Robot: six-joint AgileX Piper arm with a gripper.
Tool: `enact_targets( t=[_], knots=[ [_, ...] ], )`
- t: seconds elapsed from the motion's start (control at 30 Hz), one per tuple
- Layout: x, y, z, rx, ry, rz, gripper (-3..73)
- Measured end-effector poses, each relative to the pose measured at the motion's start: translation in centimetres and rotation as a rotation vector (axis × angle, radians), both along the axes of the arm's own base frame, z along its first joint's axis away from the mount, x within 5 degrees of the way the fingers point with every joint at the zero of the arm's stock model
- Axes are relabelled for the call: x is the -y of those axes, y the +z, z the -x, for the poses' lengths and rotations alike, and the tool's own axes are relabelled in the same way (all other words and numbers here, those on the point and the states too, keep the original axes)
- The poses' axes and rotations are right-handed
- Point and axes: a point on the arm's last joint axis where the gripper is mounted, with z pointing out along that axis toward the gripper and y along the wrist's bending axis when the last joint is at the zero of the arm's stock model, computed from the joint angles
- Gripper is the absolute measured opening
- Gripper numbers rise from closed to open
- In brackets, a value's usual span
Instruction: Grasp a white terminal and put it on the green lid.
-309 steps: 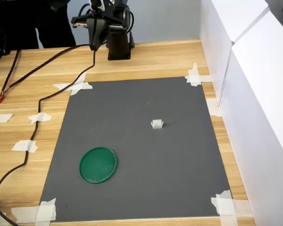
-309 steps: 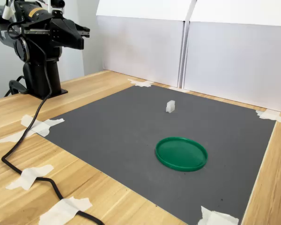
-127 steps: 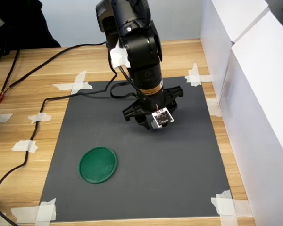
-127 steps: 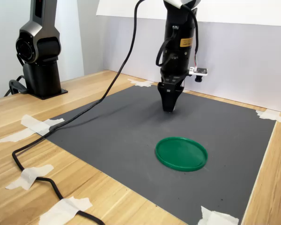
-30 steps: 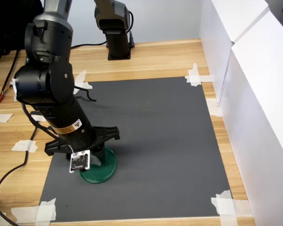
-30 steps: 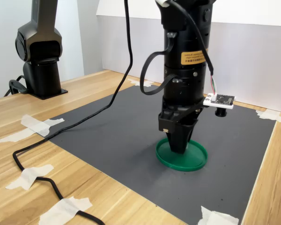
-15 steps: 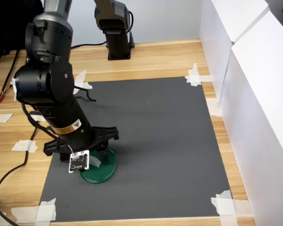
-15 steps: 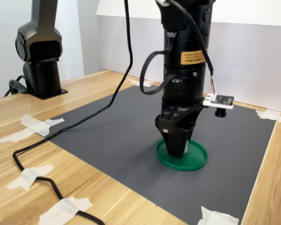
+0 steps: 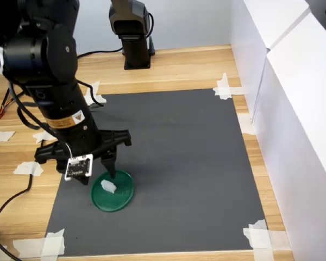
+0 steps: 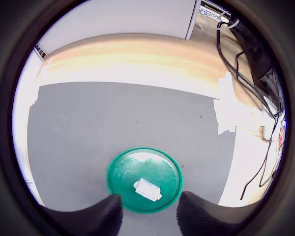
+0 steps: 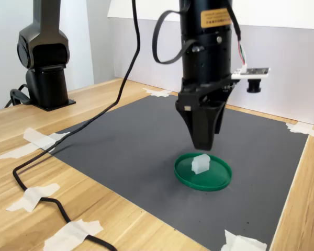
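— Reading the yellow sticker (image 11: pixel 215 17) on the arm's forearm is hopeless in the second exterior view; the print is too small. Anything legible elsewhere?

— No. Another yellow label (image 9: pixel 69 120) shows in the first exterior view, equally unreadable.

— What has changed from half a second ago?

— The gripper (image 11: pixel 203 142) has lifted clear of the green lid (image 11: pixel 220 179). Its fingers were down at the disc then; now they hang above it, spread apart, holding nothing. The white terminal (image 11: pixel 200 163) is left lying on the lid, a little toward eleven o'clock of its centre in the first exterior view (image 9: pixel 108 187).

— And the wrist view?

— Two dark fingertips (image 10: pixel 103 215) frame the lid (image 10: pixel 123 164), with the terminal (image 10: pixel 147 190) between them but well below, untouched.

— Surroundings, near to far?

— A black cable (image 11: pixel 39 197) crosses the wooden table (image 11: pixel 120 225) past white tape pieces (image 11: pixel 33 195). The grey mat (image 11: pixel 125 141) comes next, carrying the lid. Beyond it stands the arm's black base (image 11: pixel 45 57) at ten o'clock in the second exterior view, with white panels (image 11: pixel 162 52) behind. Nothing lies on the mat around the lid.
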Motion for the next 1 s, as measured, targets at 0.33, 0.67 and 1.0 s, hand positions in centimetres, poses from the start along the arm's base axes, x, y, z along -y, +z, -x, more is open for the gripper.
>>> enact_targets(
  t=[0.33,0.67,1.0],
  knots=[
    [-0.4,7.8,4.0,0.234,-0.087,-0.036,0.7],
    [-0.7,9.8,14.7,0.634,-0.113,0.004,-1.6],
    [-1.4,5.1,25.7,0.939,-0.117,0.013,-1.6]
  ],
)
